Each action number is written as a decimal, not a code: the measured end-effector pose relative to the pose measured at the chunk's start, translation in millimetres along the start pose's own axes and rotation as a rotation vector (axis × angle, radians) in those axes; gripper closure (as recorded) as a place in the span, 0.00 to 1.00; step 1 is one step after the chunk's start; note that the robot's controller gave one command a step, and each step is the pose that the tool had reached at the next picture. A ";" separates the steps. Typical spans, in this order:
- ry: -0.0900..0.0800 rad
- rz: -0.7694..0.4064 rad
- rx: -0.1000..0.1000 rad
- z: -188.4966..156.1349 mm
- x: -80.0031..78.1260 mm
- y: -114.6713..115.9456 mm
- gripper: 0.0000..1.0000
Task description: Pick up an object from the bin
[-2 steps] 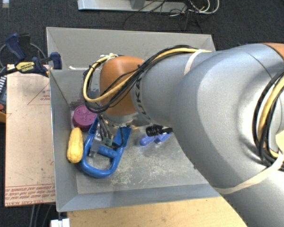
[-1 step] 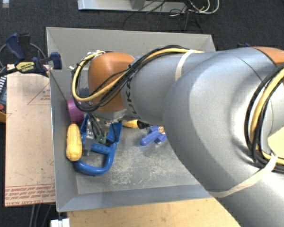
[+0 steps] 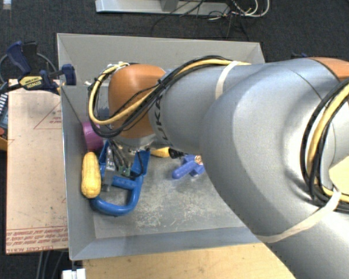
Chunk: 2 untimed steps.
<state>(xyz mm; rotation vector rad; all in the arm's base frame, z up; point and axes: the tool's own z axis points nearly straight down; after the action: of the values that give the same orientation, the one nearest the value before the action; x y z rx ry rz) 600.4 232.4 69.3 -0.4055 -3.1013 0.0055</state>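
My gripper (image 3: 120,160) hangs low at the bin's left side, under the arm's wrist. It sits right over a large blue C-shaped clamp (image 3: 117,203), whose curved frame bends round below it and rises on its right. A yellow corn cob (image 3: 91,174) lies just to the left of the gripper, along the bin's left wall. Behind the corn, a pink-purple cup (image 3: 91,135) peeks out from beneath the wrist.
A small blue spring clamp (image 3: 185,168) lies to the right of the gripper near the bin's middle. A yellow-handled tool (image 3: 160,151) pokes out from under the arm. The arm covers the bin's back and right; bare floor shows at the front.
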 end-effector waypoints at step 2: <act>-0.007 0.068 0.015 -0.5 11.5 5.7 1.00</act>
<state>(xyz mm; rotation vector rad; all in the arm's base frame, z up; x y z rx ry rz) 590.7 240.9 70.0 -0.5112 -3.0902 0.0308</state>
